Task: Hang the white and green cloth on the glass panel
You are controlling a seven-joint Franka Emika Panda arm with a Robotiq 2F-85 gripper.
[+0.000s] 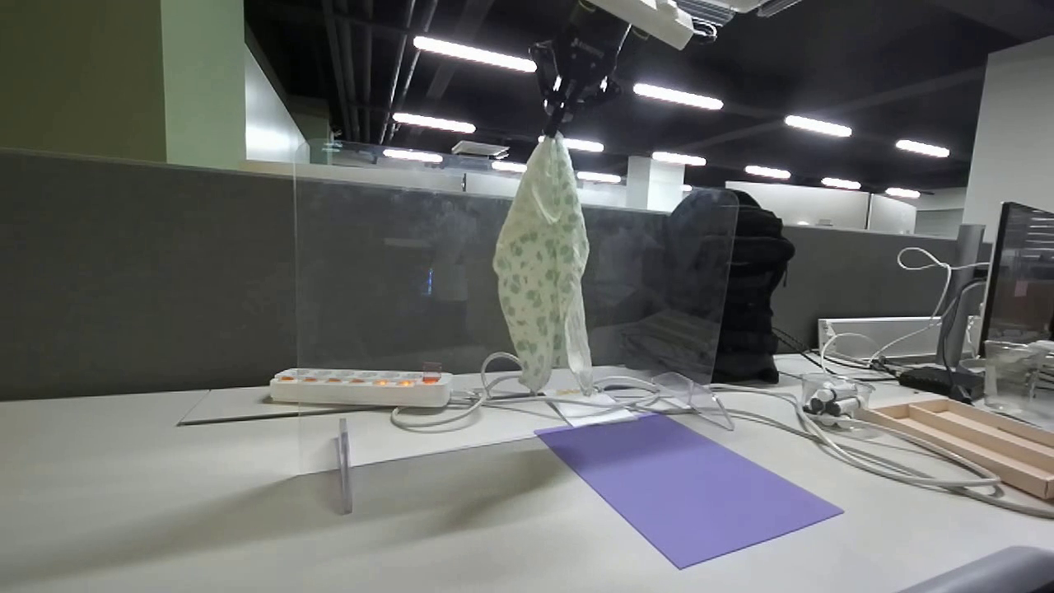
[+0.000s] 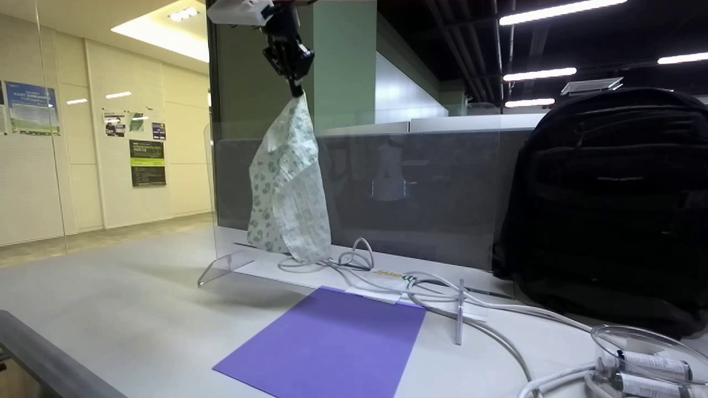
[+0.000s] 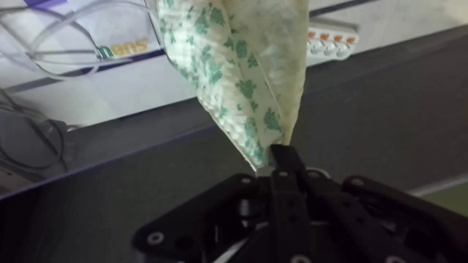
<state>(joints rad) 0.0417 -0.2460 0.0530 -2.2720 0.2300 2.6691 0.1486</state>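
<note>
Near edge of the worktop (image 1: 206, 519) first: purple mat (image 1: 692, 490), lying flat, far end close to the base of the glass panel (image 1: 387, 272). Toward the right edge as I face it, peach divided tray (image 1: 972, 449), plus a see-through container (image 2: 608, 327) just beside it with small bottles (image 2: 655, 365) inside. Monitor (image 1: 1021, 280) at that edge too, only partly in view.

Panel stands upright, slightly hazy, between most of the mat and the far edge. White and green cloth (image 1: 539, 263) hangs from the hand (image 1: 557, 123) within the panel's span, gathered to a point on top, loose folds below, in both exterior views. Hand shows higher than the panel's top edge, fingers (image 3: 287, 157) pinched together, gripping the cloth's upper end. Most of the cloth shows lower than that top edge. I can't tell which side of the glass it is on, or whether it touches glass or worktop.

Further back, toward the far edge: white cables (image 2: 531, 309) in loops, a white item (image 3: 120, 29) with green and yellow lettering. White power strip (image 1: 362, 391) with orange lights also by the far edge, left of that item. Black backpack (image 1: 749, 296) upright by the far edge, over to the right. Grey partition (image 1: 148, 272) runs along that far edge; lit ceiling lamps (image 1: 675, 96) beyond and above it.
</note>
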